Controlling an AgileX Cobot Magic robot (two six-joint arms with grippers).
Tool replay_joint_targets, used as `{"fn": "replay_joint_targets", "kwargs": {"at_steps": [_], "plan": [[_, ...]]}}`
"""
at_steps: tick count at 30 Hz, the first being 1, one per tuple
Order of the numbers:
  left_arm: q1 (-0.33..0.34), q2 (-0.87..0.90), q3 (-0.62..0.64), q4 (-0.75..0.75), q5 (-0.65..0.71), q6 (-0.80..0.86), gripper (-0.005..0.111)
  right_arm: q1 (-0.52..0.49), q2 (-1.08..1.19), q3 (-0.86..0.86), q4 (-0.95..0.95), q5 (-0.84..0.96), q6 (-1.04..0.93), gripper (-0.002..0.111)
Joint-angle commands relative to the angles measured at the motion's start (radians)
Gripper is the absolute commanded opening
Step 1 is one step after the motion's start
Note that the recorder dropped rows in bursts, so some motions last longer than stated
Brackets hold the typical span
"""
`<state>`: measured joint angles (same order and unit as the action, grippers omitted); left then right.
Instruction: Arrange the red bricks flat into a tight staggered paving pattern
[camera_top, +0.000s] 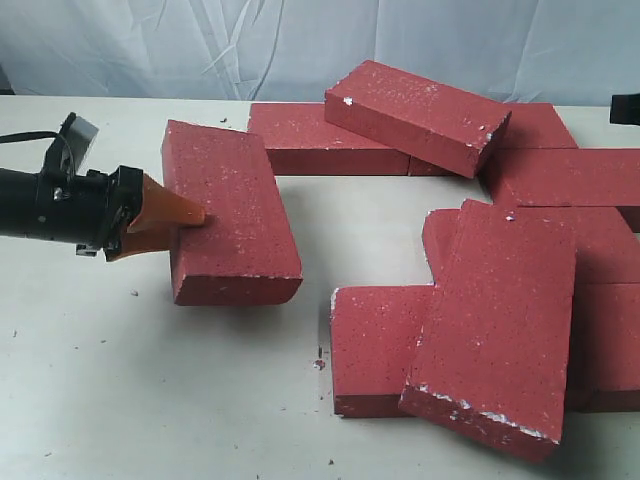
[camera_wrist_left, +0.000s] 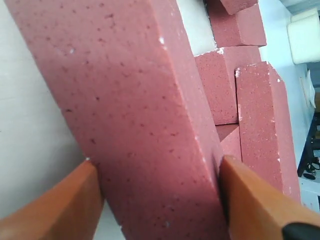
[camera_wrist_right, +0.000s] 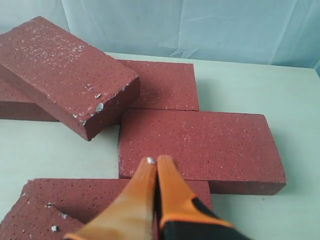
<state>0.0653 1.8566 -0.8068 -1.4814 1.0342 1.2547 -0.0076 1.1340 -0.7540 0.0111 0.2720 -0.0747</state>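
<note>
Several red bricks lie on the pale table (camera_top: 150, 400). One separate brick (camera_top: 225, 210) is at the left, and my left gripper (camera_top: 190, 216) is shut on it across its thickness. In the left wrist view that brick (camera_wrist_left: 140, 115) fills the gap between the orange fingers (camera_wrist_left: 55, 210). It is held clear of the table. One brick (camera_top: 415, 115) lies tilted on top of the flat back row (camera_top: 325, 140). Another brick (camera_top: 495, 320) leans askew over the front group (camera_top: 375, 345). My right gripper (camera_wrist_right: 154, 161) hovers shut and empty above a flat brick (camera_wrist_right: 200, 145).
A pale blue cloth backdrop (camera_top: 300, 40) hangs behind the table. Bare tabletop lies between the held brick and the front group, and along the front left. A white object (camera_wrist_left: 302, 37) and dark gear stand beyond the bricks in the left wrist view.
</note>
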Motion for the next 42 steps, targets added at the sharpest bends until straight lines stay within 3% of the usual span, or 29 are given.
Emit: {"fn": "replay_joint_targets", "kwargs": {"at_steps": [1,4,9,12,15,22,25,28,32,33,38,42], "plan": [[0.003,-0.007,0.006,0.009,-0.007,-0.013,0.011,-0.002,0.000,0.004,0.003,-0.015,-0.005,-0.001],[0.003,-0.007,0.006,0.031,-0.023,-0.013,0.032,-0.002,0.000,0.004,0.003,-0.015,-0.005,-0.001],[0.003,-0.007,0.006,0.112,-0.096,-0.028,0.085,-0.002,0.000,0.004,0.003,-0.017,-0.005,-0.001],[0.003,-0.007,0.002,0.170,-0.166,-0.056,0.100,-0.002,0.000,0.004,0.003,-0.017,-0.005,-0.001],[0.012,-0.007,-0.026,0.263,-0.202,-0.142,0.102,-0.002,0.000,0.004,0.003,-0.017,-0.005,-0.001],[0.059,-0.069,-0.135,0.555,-0.207,-0.423,0.096,-0.002,0.000,0.004,0.025,-0.017,-0.005,-0.001],[0.071,-0.135,-0.158,0.581,-0.267,-0.444,0.083,0.023,0.000,0.004,0.025,-0.021,-0.007,-0.001],[0.071,-0.203,-0.133,0.561,-0.423,-0.412,0.055,0.091,0.000,0.004,0.025,-0.055,-0.011,-0.001],[0.071,-0.281,-0.043,0.450,-0.623,-0.181,0.005,0.221,0.014,0.000,0.025,-0.109,-0.036,-0.001],[0.071,-0.289,-0.029,0.414,-0.649,-0.128,0.001,0.260,0.021,-0.003,0.025,-0.119,-0.049,-0.001],[0.071,-0.279,-0.019,0.365,-0.672,0.011,0.000,0.426,0.099,-0.063,0.019,-0.088,-0.079,-0.001],[0.071,-0.232,-0.066,0.305,-0.694,0.104,0.000,0.513,0.203,-0.170,0.019,0.047,-0.096,-0.001]]}}
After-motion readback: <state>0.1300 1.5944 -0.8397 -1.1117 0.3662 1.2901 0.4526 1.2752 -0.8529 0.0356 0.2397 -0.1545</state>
